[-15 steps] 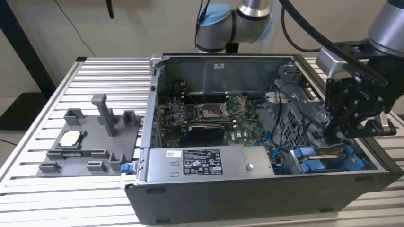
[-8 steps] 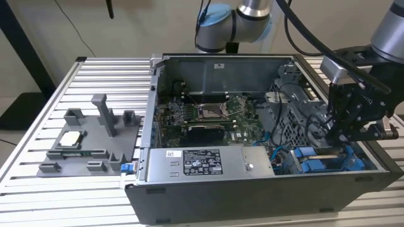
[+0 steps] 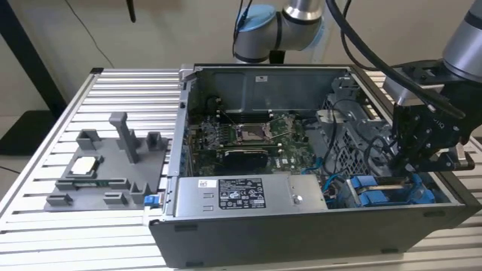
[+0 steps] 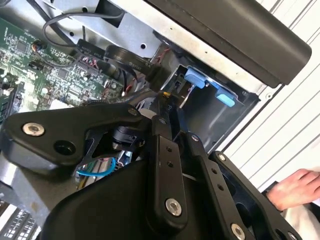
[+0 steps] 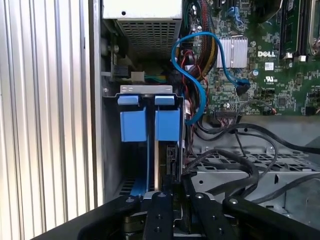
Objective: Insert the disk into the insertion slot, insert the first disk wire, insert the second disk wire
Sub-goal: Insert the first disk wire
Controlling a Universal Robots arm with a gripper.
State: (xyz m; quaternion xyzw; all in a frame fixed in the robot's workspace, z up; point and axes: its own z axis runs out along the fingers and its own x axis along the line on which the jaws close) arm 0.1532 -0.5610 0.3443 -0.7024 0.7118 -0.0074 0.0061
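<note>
Down in the slot (image 5: 111, 150), the disk (image 5: 167, 125) looked almost seated; the grip of pincer (image 4: 167, 100) was impossible to tell; any last push needed straight travel.

Silvery-grey hard drive in bright blue plastic carrier (image 5: 167, 125): body hidden down inside the grey sheet-metal drive bay (image 5: 145, 89).
Black gripper (image 4: 165, 96): what its tip touches cannot be told.
Person's hand (image 4: 295, 192): cut off at the second wrist view's edge.
Silver-blue robot arm (image 3: 286, 22): cut off at the exterior view's upper edge.
</note>
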